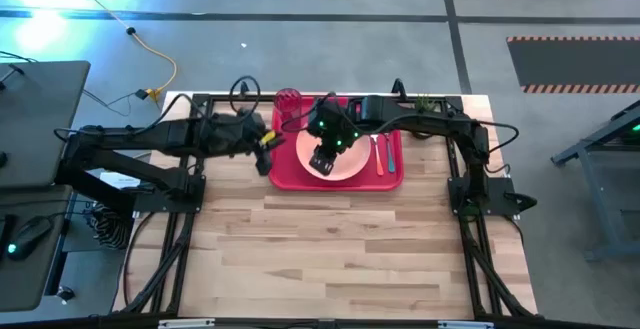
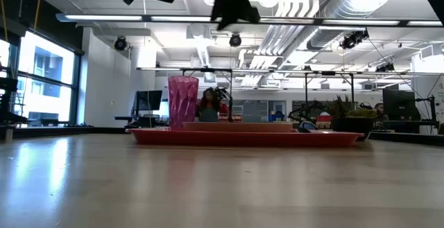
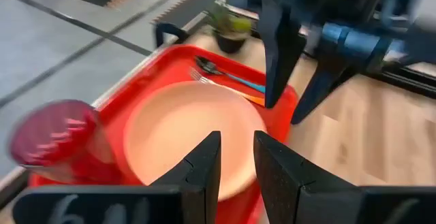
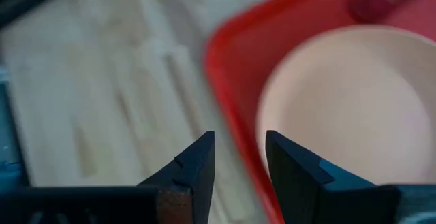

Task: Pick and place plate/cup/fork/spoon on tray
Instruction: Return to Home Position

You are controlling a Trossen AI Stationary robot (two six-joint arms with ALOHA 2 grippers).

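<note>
The red tray (image 1: pixel 392 177) lies at the table's far middle. The salmon-pink plate (image 1: pixel 350 164) rests flat in it. The dark-pink ribbed cup (image 1: pixel 288 104) stands upright in the tray's far left corner and also shows in the low view (image 2: pixel 182 102). The spoon (image 3: pixel 228 75) and the fork (image 3: pixel 238 93) lie side by side on the tray, right of the plate. My right gripper (image 1: pixel 322 161) hangs open and empty above the plate's left part. My left gripper (image 1: pixel 265 149) is open and empty beside the tray's left edge, above the table.
A small green potted plant (image 3: pixel 230 30) stands just beyond the tray's far right corner. The arms' black frames run along the table's left and right sides. The bare wooden table top (image 1: pixel 340 249) stretches from the tray to the near edge.
</note>
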